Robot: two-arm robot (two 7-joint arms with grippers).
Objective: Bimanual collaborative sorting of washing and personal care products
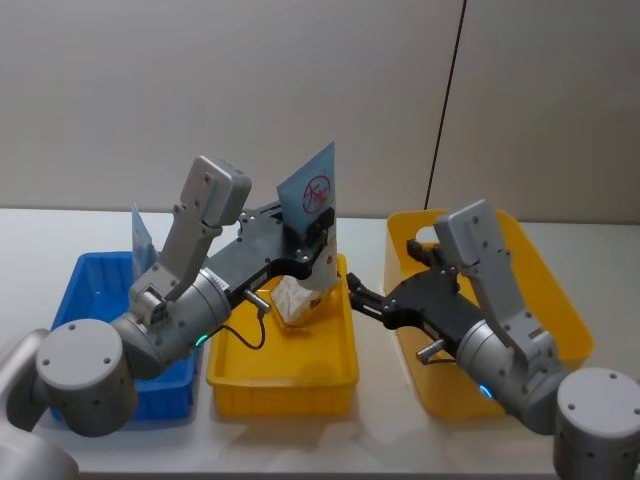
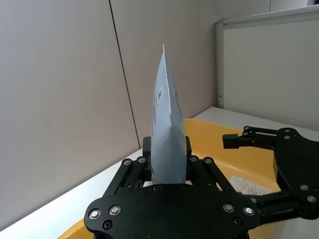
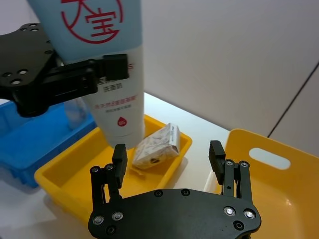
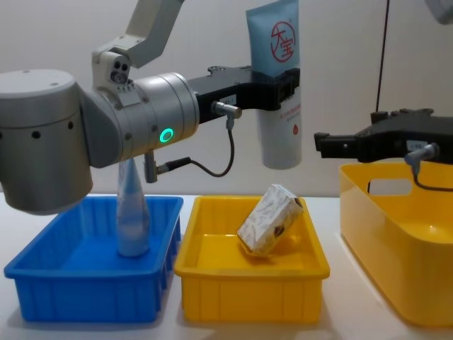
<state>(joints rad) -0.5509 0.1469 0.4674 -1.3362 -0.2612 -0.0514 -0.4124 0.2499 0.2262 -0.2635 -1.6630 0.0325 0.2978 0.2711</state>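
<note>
Over yellow tray (image 4: 248, 297): L gripper (image 4: 282, 88) clamps blue tube (image 4: 280, 134).
R gripper (image 3: 168, 154): fingers apart, near tube.
White pack (image 4: 269, 219): tilted in tray.
Bottle (image 4: 132, 212): upright in blue bin (image 4: 85, 301).

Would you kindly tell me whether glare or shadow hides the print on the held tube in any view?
Chest view: the light-blue tube, held by the left gripper, is evenly lit, logo readable, no glare. Right wrist view: print plain, logo cropped by the frame. Left wrist view: tube edge-on, print barely visible.
</note>
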